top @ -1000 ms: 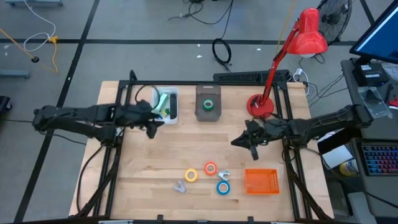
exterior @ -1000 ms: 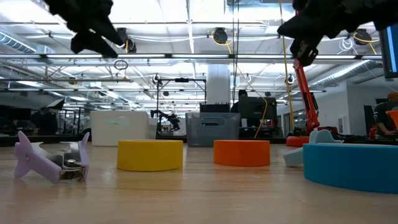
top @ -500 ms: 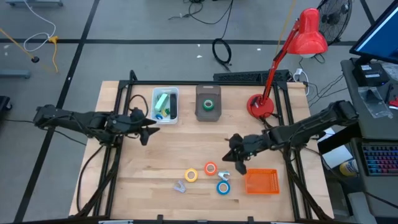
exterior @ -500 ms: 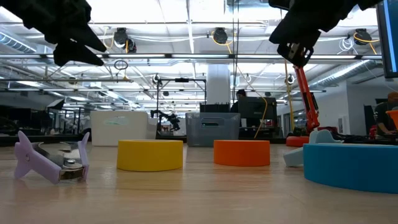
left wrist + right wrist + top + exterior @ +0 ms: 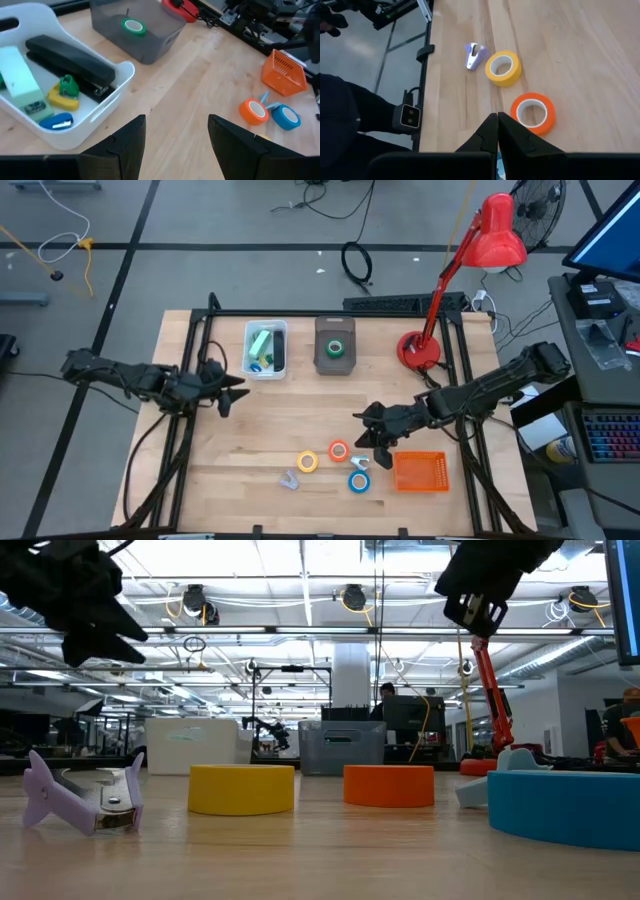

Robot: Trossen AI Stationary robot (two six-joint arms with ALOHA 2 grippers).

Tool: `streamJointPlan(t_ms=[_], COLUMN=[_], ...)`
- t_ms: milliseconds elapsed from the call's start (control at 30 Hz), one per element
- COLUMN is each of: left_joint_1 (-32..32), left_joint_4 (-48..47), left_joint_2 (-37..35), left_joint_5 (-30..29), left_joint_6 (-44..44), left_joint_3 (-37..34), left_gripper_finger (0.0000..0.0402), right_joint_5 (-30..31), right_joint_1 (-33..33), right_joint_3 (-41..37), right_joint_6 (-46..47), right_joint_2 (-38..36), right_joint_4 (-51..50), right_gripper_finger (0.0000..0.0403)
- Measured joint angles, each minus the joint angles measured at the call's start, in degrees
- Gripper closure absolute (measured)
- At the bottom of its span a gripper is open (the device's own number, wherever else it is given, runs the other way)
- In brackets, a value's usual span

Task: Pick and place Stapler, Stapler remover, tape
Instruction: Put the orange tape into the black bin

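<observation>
Two grippers hover: left gripper point(image 5: 226, 388) jaws spread empty, right gripper point(image 5: 366, 436) jaws pressed together above orange tape point(image 5: 339, 450).

The left arm reaches in from the table's left side, its tool point(image 5: 222, 388) raised above the wood with both fingers point(image 5: 125, 145) spread apart and nothing between them. The right arm stretches in from the right, bent at the elbow, its tool point(image 5: 366, 438) lifted, fingers point(image 5: 490, 131) pressed together, empty.
</observation>
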Motion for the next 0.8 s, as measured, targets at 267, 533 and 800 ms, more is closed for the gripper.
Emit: streamJointPlan(t_ms=[267,533,800], left_joint_1=[-1.99,-2.09,-2.09], left_joint_4=[-0.07,0.23,1.55], left_joint_2=[-2.0,-1.95,-1.93], left_joint_5=[-2.26,-2.23,-0.93], left_joint_6=[-1.61,-2.15,-1.43], left_joint_3=[-2.09,-2.09,-2.09], left_gripper_finger=[0.0183,0.0183,0.0183], right_joint_5=[-1.61,-3.08,-11.2], right_joint_1=[-0.3,-3.54,-7.83], right_joint_3=[5.17,11.55,14.17], right_joint_6=[-3.49,-6.47,-7.48], right_joint_2=[3.93,13.29,19.28], right_joint_4=[-3.9,-11.48,-11.42], right_gripper_finger=[0.0398,0.0398,0.0359])
